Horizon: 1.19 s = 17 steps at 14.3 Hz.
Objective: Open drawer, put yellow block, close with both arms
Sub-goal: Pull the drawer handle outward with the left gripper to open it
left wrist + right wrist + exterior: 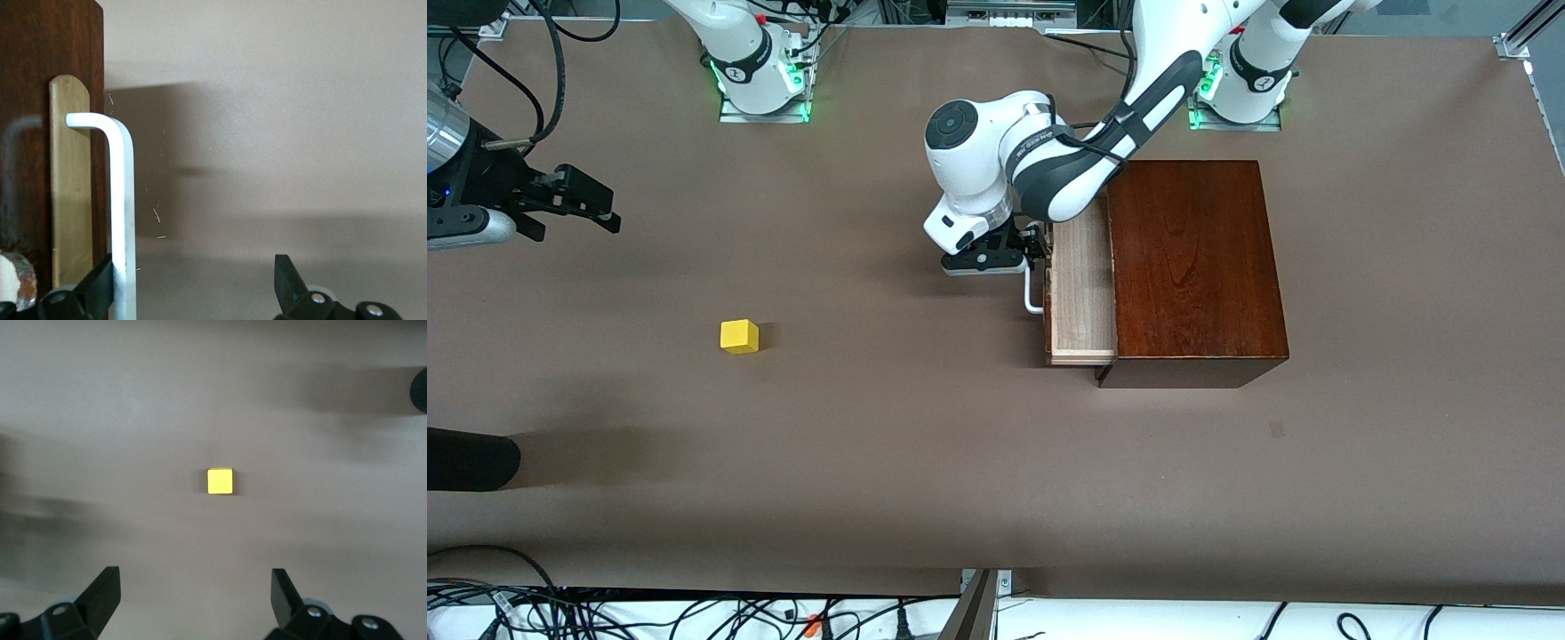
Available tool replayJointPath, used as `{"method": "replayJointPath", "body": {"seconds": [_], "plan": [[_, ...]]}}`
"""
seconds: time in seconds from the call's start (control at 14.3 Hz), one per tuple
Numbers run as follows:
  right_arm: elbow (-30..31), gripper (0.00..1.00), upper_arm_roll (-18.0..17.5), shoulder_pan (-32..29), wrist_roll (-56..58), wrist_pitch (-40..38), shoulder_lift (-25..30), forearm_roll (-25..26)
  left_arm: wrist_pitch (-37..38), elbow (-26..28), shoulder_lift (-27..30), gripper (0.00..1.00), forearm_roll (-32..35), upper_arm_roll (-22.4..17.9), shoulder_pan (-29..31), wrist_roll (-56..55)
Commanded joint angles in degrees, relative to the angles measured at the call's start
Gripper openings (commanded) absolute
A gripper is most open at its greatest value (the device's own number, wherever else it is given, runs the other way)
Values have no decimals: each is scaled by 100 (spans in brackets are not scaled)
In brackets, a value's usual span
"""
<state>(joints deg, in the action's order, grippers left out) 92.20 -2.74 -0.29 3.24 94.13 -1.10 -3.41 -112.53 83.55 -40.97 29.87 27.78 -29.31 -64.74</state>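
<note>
The dark mahogany box (1192, 267) stands toward the left arm's end of the table. Its drawer (1082, 293) is pulled part way out, showing the pale tray. My left gripper (1034, 247) is open at the white handle (1032, 298). In the left wrist view one finger (100, 283) sits between the handle bar (123, 200) and the drawer front (27, 100), and the gripper (193, 280) is not clamped on it. The yellow block (739, 336) lies on the table toward the right arm's end. My right gripper (603, 209) is open and empty in the air; the right wrist view shows the block (220, 481) ahead of the gripper (195, 587).
A black rounded object (471, 458) lies at the table's edge at the right arm's end, nearer to the front camera than the block. Cables run along the table's near edge. A small dark mark (1277, 429) is on the cloth near the box.
</note>
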Motion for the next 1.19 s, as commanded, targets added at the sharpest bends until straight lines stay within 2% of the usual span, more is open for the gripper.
{"method": "replayJointPath", "body": {"seconds": [0.0,0.63,0.98,1.12], "plan": [[-115,100,10,-15,1,-53,-48,-99,-348,-524,-324,100,-385,157,-347,-101],[-115,100,10,-15,10,-62,-48,-99,-296,-709,-342,100,-490,157,-330,-22],[-115,100,10,-15,10,-70,-48,-99,187,-700,132,100,-517,210,-66,48],[-115,100,10,-15,10,-70,-48,-99,406,-709,291,100,-744,210,-14,267]]}}
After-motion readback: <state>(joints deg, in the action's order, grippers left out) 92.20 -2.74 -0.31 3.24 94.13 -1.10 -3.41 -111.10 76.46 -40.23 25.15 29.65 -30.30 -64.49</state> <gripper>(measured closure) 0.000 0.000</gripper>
